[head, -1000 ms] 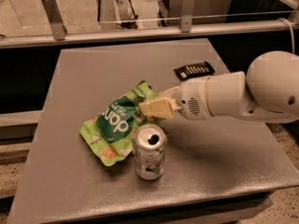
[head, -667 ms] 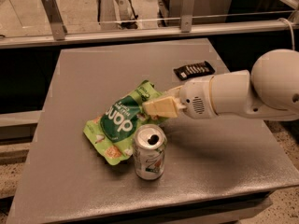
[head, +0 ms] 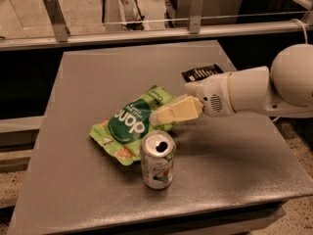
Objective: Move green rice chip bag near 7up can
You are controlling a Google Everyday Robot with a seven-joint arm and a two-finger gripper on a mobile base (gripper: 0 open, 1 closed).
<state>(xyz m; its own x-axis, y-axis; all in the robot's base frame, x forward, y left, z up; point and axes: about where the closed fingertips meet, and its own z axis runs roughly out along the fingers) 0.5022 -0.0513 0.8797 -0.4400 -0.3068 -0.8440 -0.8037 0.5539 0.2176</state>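
Green rice chip bag (head: 131, 127) lies flat-ish at approx. centre of the grey table (head: 83, 77). It's a crinkly light-green pouch w/ a dark green oval and white "dang" lettering, which reads upside down from this view. There are orange-ish cracker pics at its lower-left corner. The bag runs diagonally, w/ one end toward 1 o'clock and the other toward 7 o'clock.

Gripper (head: 159, 116) comes in from 3 o'clock on a white arm (head: 244, 89). Its cream fingers (head: 178, 109) are wide open at the bag's right edge.

7up can (head: 157, 160) stands upright at the bag's 5 o'clock, just beside its lower edge. Can't tell if they touch. It's silver-white w/ green markings and has a dark opening in its silver top. It sits directly under the gripper's 6 o'clock.

Small black packet (head: 201, 73) lies at the bag's 1 o'clock, apart from it and partly behind the wrist.

A metal rail w/ two posts (head: 55, 17) runs along the far side at 12 o'clock.

Nothing lies btw. bag and can.
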